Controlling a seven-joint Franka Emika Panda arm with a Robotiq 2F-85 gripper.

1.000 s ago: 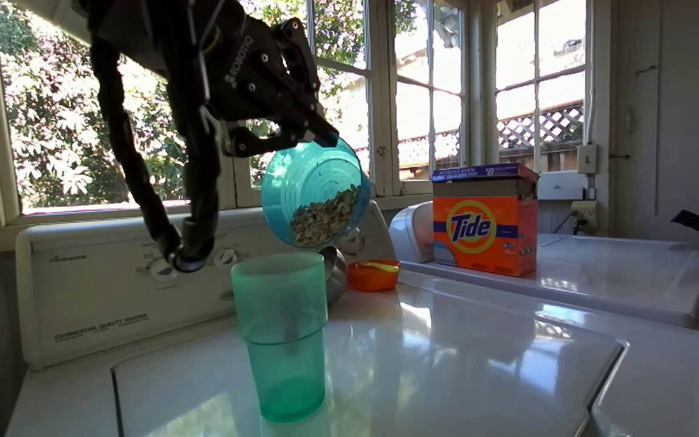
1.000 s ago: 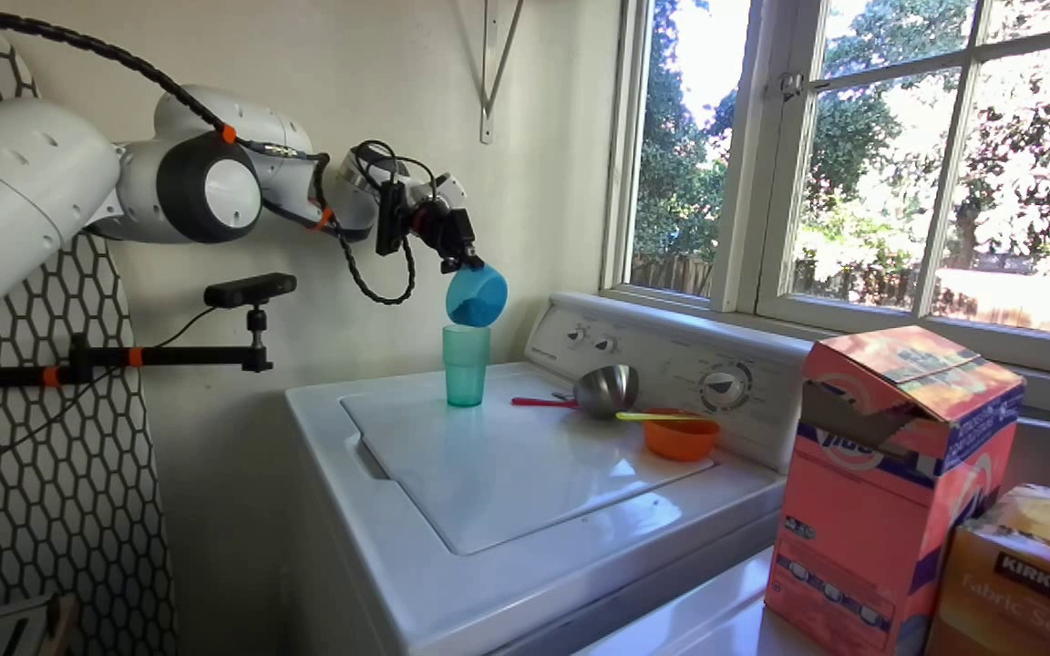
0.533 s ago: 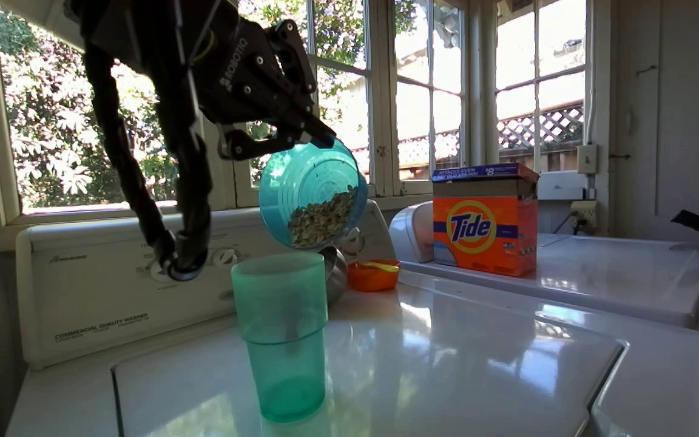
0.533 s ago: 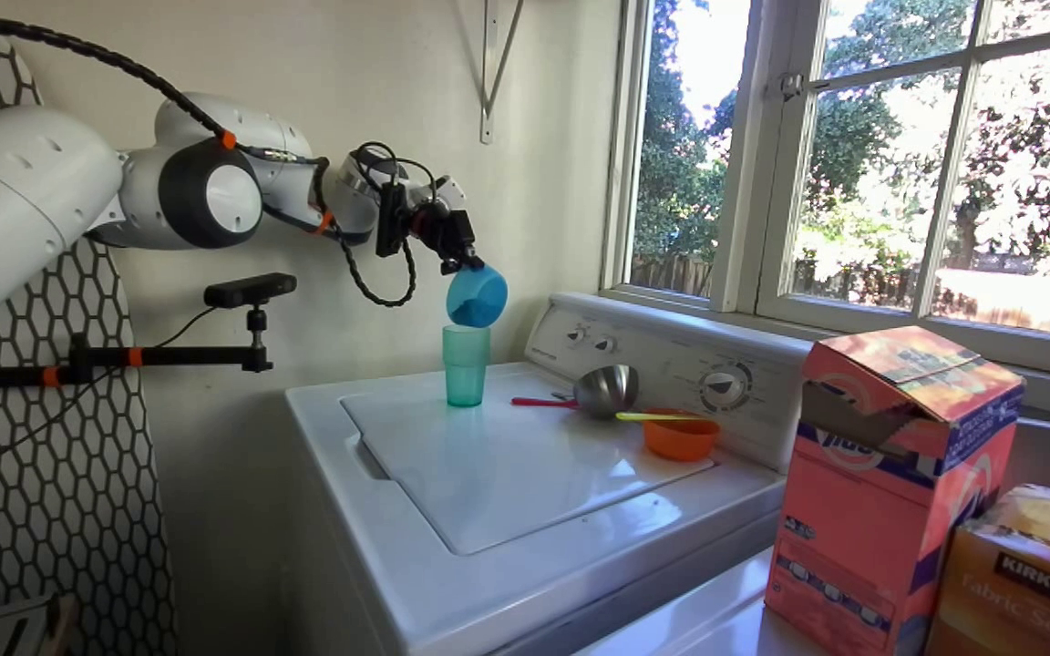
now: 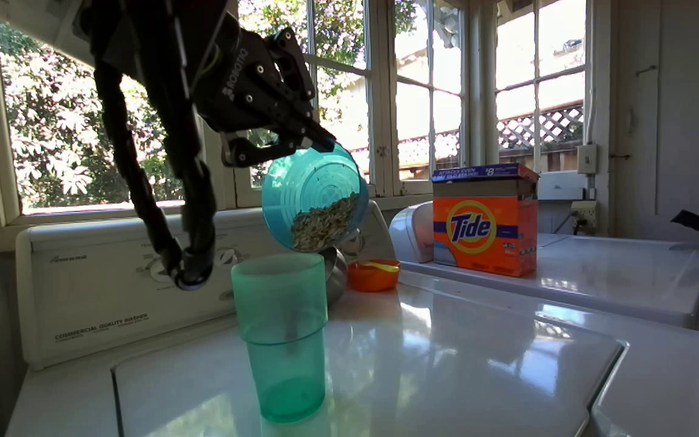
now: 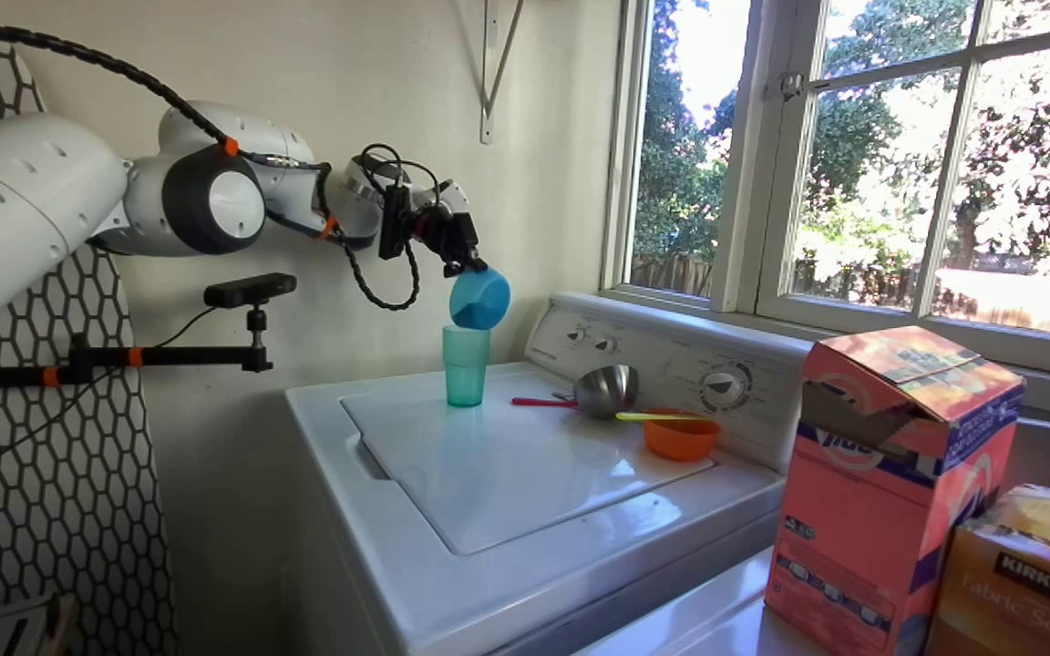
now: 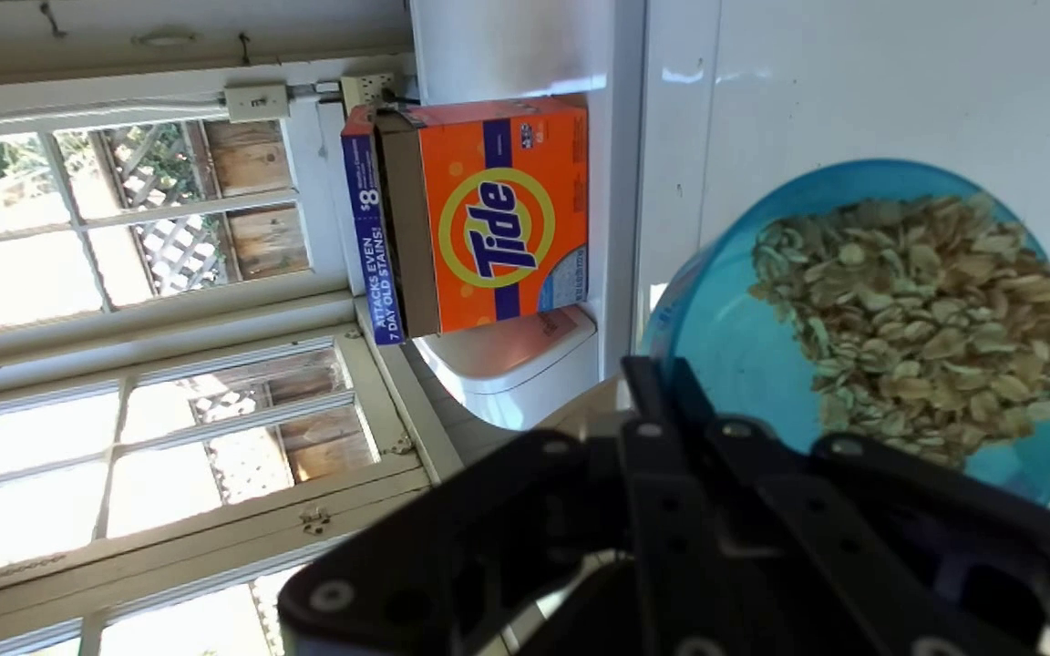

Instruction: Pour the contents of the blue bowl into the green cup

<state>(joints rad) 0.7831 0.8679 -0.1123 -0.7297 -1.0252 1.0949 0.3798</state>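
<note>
Above the washer lid, pouring step by my reading: gripper pinching the rim of the blue bowl, bowl tilted just over the upright green cup, flakes banked at the low lip. Next move likely wants a steeper tip, lip held over the cup's mouth. Wrist view picks out single flakes but a mere sliver of cup; in an exterior view the cup shows whole, flakes only as darkness through the bowl.
</note>
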